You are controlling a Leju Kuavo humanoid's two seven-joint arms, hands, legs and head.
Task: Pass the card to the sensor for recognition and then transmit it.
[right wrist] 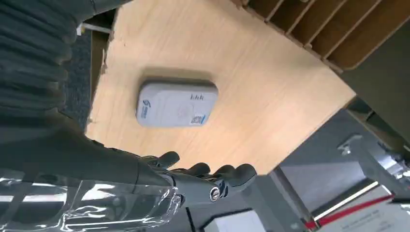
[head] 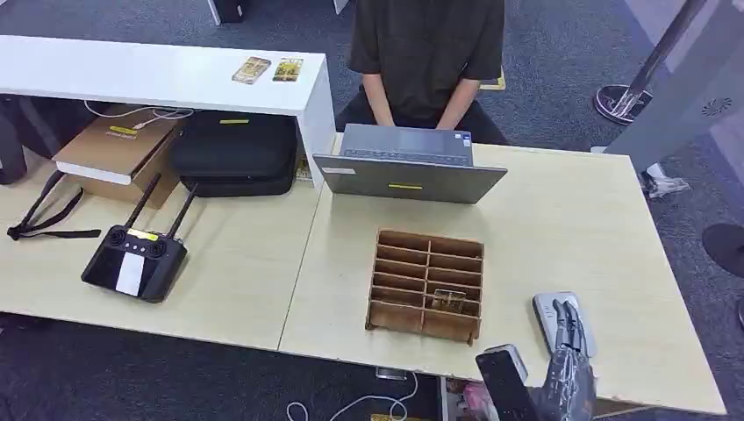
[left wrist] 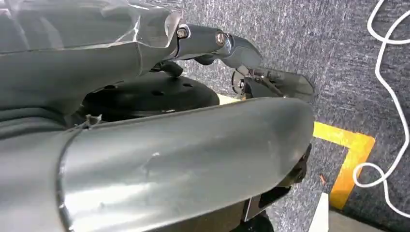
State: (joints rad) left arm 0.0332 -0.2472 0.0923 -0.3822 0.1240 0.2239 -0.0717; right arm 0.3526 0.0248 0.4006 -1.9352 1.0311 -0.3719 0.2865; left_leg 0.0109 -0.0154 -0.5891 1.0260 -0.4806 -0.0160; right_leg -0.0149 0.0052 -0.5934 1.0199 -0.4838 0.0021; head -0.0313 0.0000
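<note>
On the far left at ten o'clock, a white shelf (head: 158, 74) carries two cards (head: 268, 69) side by side, well apart from both hands. Under it sit one cardboard box (head: 118, 153) and one black case (head: 235, 151). At eight o'clock lies one black controller (head: 133, 261) with two antennas; a black strap (head: 39, 215) trails off beside it.

Centre, twelve o'clock: a person (head: 427, 53) sits behind one grey laptop (head: 408, 167), head cut off by the frame edge. Below the laptop stands one wooden slotted rack (head: 426, 282) on the light table (head: 570, 228). Something small sits in one lower-right slot; too small to tell whether it is a card.

At five o'clock lies one grey-white sensor (head: 551, 317), flat on the table near its front edge. The right hand (head: 566, 364) hovers over it, dark fingers (right wrist: 212, 173) stretched forward, slightly apart, and nothing visible in them. From the right wrist camera the sensor (right wrist: 176, 103) lies just beyond the fingertips, apart from them. No card is seen in this hand; the two cards lie far off at eleven o'clock from it.

The left hand (left wrist: 227, 48) hangs over grey carpet with yellow floor tape (left wrist: 345, 154) and a white cable (left wrist: 391, 96). Most of it is hidden by its own cover; whether its fingers are apart or closed, cannot tell.
</note>
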